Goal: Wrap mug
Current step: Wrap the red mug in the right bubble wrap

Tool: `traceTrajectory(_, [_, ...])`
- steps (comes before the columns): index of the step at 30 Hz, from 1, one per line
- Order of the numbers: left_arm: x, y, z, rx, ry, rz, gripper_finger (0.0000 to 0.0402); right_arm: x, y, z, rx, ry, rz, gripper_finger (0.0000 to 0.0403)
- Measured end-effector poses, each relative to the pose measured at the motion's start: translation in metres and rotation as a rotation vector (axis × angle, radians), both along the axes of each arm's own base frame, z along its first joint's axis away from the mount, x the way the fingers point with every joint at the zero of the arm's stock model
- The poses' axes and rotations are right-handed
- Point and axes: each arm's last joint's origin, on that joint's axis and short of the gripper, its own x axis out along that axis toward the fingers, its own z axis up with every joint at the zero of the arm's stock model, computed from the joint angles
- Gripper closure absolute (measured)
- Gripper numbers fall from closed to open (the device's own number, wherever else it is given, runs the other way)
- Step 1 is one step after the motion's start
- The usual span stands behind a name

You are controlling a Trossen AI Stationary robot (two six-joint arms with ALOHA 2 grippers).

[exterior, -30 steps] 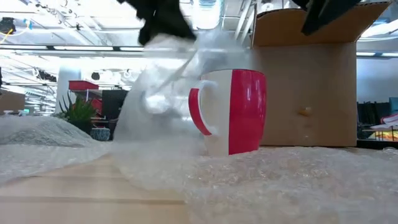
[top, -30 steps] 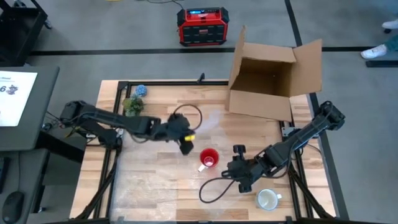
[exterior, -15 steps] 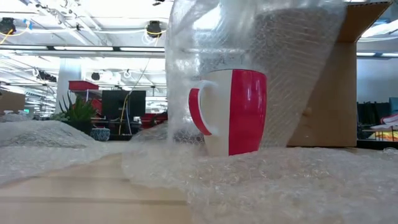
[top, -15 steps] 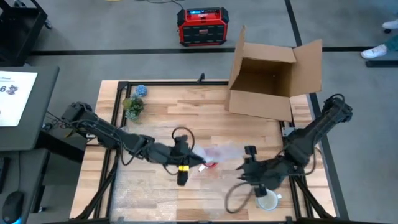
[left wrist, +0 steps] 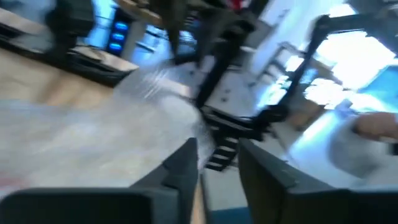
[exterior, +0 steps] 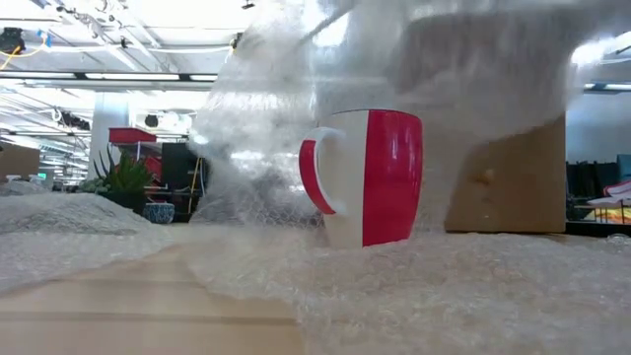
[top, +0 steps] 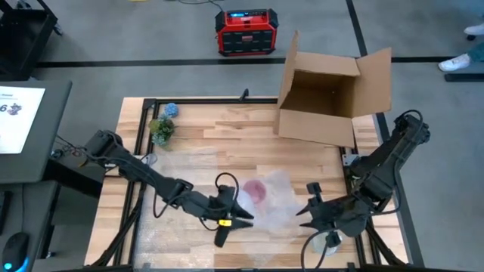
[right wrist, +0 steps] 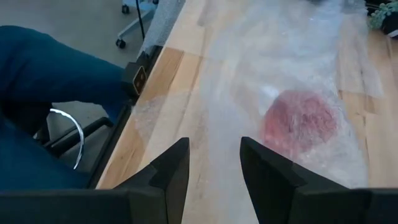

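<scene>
We are draping bubble wrap (top: 276,198) over red mug (exterior: 367,176) at bench (top: 219,136) centre-front. Left gripper (top: 236,215) holding nothing, jaws open; right gripper (right wrist: 214,163) spread, holding nothing. Risk: wrap tugging, tipping upright mug, or edge slipping free.

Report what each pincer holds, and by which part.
Left pincer is open, holding nothing; the bubble wrap is draped over the mug. Right pincer is open, holding nothing.
</scene>
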Motion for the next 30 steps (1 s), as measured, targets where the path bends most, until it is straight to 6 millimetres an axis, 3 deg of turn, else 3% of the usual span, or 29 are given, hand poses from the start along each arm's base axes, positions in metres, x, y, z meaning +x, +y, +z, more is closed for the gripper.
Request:
traceTrajectory(6, [-0.006, -0.02, 0.035, -0.087, -0.074, -0.114, 0.0238, 0.002, -0.003, -0.001, -0.003, 0.009, -0.018, 0.0271])
traceTrajectory(9, [-0.009, -0.03, 0.057, -0.04, -0.102, -0.141, 0.0237, 0.006, -0.007, -0.001, 0.015, 0.014, -0.055, 0.0271])
traceTrajectory(12, [-0.012, -0.032, 0.066, 0.073, 0.017, -0.091, 0.0247, 0.012, -0.014, -0.003, 0.047, 0.022, -0.115, 0.0271])
traceTrajectory(18, [-0.023, -0.009, 0.024, 0.137, 0.485, 0.181, 0.028, 0.03, -0.043, -0.04, 0.052, 0.107, -0.282, 0.0271])
traceTrajectory(21, [-0.031, -0.007, 0.006, 0.081, 0.602, 0.217, 0.0295, 0.04, -0.059, -0.065, 0.128, 0.163, -0.324, 0.0271])
traceTrajectory(26, [-0.039, -0.02, -0.019, 0.0, 0.61, 0.153, 0.0308, 0.045, -0.078, -0.1, 0.223, 0.211, -0.37, 0.0271])
traceTrajectory(30, [-0.045, -0.019, -0.051, -0.038, 0.528, 0.232, 0.0308, 0.044, -0.089, -0.123, 0.261, 0.203, -0.426, 0.0271])
